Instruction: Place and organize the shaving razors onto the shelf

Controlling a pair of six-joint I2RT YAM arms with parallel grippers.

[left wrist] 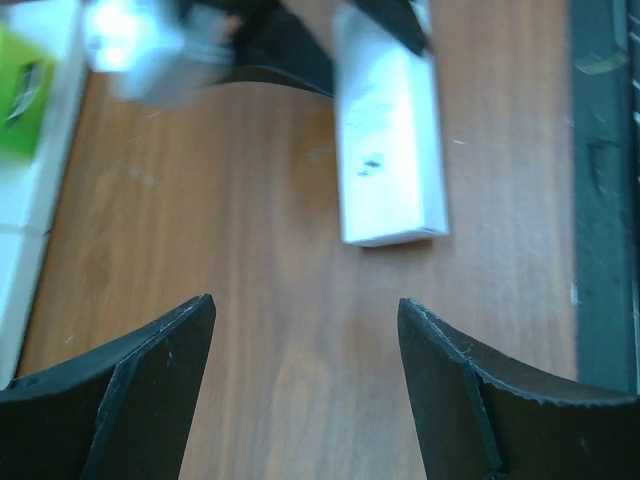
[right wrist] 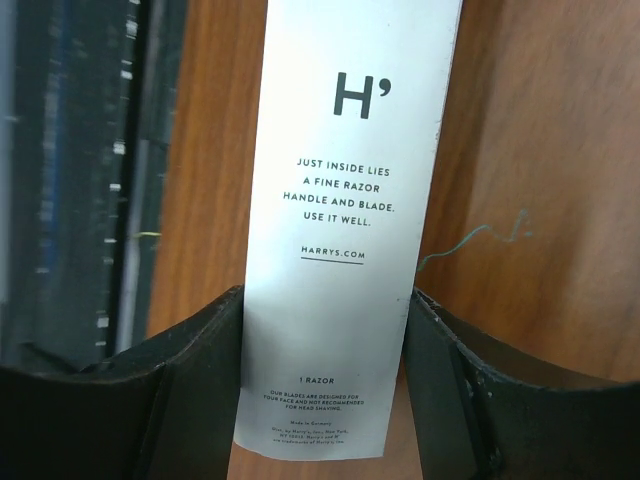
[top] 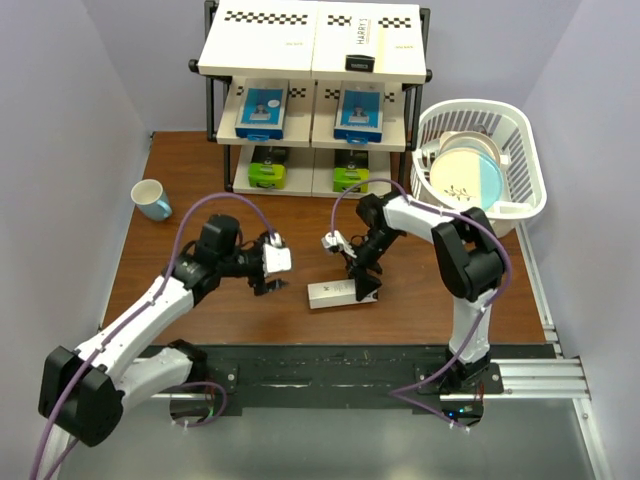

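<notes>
We log one long white razor box [right wrist: 345,200], flat on the table [left wrist: 280,200], clamped between the right gripper's [top: 364,287] fingers; left gripper [left wrist: 305,385] released, jaws apart.

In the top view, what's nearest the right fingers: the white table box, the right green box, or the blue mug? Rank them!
1. White box: between the right fingers.
2. Right green box: behind, on the bottom shelf.
3. Blue mug: far left.

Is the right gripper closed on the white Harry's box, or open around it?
Closed on it. The right gripper has both fingers tight against the long edges of the white Harry's box, no gap showing.
</notes>
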